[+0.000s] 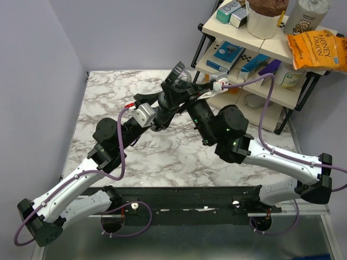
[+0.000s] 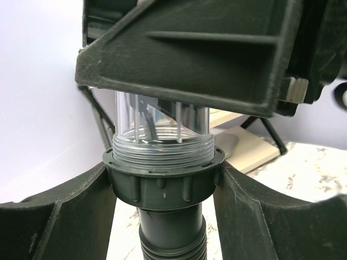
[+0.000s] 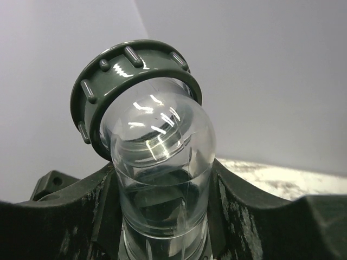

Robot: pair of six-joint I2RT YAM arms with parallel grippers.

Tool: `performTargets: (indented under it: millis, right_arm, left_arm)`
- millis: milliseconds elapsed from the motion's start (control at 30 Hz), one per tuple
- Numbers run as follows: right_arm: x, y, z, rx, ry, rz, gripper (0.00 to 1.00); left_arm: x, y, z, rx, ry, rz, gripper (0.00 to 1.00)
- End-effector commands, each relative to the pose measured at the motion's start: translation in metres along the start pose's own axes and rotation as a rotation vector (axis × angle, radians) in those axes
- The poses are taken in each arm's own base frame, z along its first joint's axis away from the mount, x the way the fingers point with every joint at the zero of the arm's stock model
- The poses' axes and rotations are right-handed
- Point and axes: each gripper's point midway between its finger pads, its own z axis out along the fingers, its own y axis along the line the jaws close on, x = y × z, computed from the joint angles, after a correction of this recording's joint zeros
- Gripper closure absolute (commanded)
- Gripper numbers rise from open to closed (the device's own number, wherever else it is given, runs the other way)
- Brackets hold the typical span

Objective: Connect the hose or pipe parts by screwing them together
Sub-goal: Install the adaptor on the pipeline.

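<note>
Ribbed hose (image 2: pixel 171 238) and clear end piece (image 2: pixel 162 127) meet above the marble counter (image 1: pixel 108 92).
Left pincer (image 2: pixel 162 176) is clamped on the hose's collar nut (image 2: pixel 162 190); right pincer (image 3: pixel 162 179) is clamped on the clear end piece seated in that nut, both parts off the counter.

Ribbed hose (image 2: pixel 172 246) mostly beyond bottom edge.

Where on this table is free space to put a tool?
Free: the table's far-left corner, beside the wall; the near middle, before the base rail. Crowded: the centre, where left arm and right arm meet, and the shelf side.
</note>
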Motion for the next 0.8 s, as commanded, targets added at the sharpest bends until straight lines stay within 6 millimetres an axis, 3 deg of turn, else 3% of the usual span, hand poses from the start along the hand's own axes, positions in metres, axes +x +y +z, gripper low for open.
performTargets:
  millis: [0, 133, 233, 333, 400, 433, 500, 600, 633, 700, 767]
  right_arm:
    - [0.181, -0.057, -0.067, 0.223, 0.596, -0.444, 0.99]
    - [0.188, -0.053, -0.070, 0.237, 0.619, -0.486, 0.99]
    - [0.178, -0.046, -0.063, 0.248, 0.619, -0.512, 0.99]
    - [0.181, -0.041, -0.060, 0.248, 0.662, -0.574, 0.98]
    - [0.178, -0.034, -0.051, 0.251, 0.664, -0.586, 0.91]
    - [0.178, -0.037, -0.054, 0.264, 0.684, -0.598, 0.81]
    - [0.177, -0.033, -0.051, 0.259, 0.693, -0.589, 0.77]
    - [0.176, -0.030, -0.051, 0.256, 0.697, -0.569, 0.63]
    - [0.175, -0.030, -0.051, 0.259, 0.696, -0.565, 0.52]
    - [0.169, -0.026, -0.046, 0.260, 0.686, -0.551, 0.45]
    - [0.169, -0.024, -0.044, 0.264, 0.687, -0.549, 0.32]
  left_arm:
    - [-0.175, 0.049, -0.042, -0.229, -0.587, 0.086, 1.00]
    - [-0.166, 0.048, -0.043, -0.231, -0.582, 0.068, 1.00]
    - [-0.159, 0.048, -0.044, -0.236, -0.583, 0.057, 1.00]
    - [-0.151, 0.045, -0.046, -0.236, -0.587, 0.046, 1.00]
    - [-0.143, 0.044, -0.047, -0.236, -0.582, 0.032, 1.00]
    - [-0.143, 0.044, -0.048, -0.238, -0.591, 0.029, 1.00]
    - [-0.137, 0.043, -0.048, -0.238, -0.584, 0.018, 1.00]
    - [-0.131, 0.042, -0.047, -0.239, -0.575, 0.013, 1.00]
    - [-0.131, 0.043, -0.047, -0.241, -0.574, 0.011, 1.00]
    - [-0.129, 0.043, -0.047, -0.242, -0.568, 0.010, 1.00]
    - [-0.126, 0.043, -0.046, -0.243, -0.561, 0.005, 1.00]
